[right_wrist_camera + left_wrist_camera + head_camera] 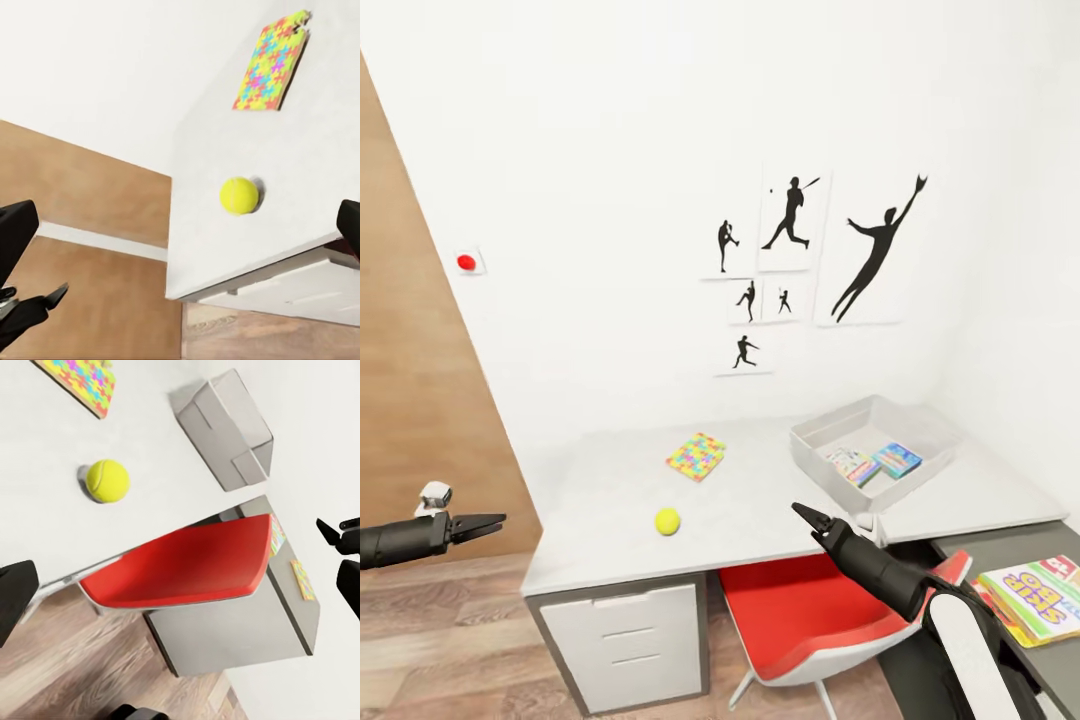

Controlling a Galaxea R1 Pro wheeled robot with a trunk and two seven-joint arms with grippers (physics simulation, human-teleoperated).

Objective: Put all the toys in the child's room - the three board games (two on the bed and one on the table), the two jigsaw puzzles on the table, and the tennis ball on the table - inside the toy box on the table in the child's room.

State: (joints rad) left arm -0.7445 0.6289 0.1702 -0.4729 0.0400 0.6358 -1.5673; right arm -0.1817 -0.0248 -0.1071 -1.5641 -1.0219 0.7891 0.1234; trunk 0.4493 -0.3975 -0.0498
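Well apart: tennis ball (667,521) on table (590,500), right hand (807,517) alongside.

Yellow tennis ball (667,521) at lower centre of the frame. Multicoloured jigsaw puzzle (696,456) lies flat just above it. Grey toy box (818,431), right of centre, holds two flat boxes (876,464).

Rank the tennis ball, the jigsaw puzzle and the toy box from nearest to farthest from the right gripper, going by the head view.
From the right gripper:
1. Toy box, on the table just behind the gripper and to its right, its near corner closest.
2. Tennis ball, on the table's front part, to the gripper's left.
3. Jigsaw puzzle, farther back on the table, left of the toy box.
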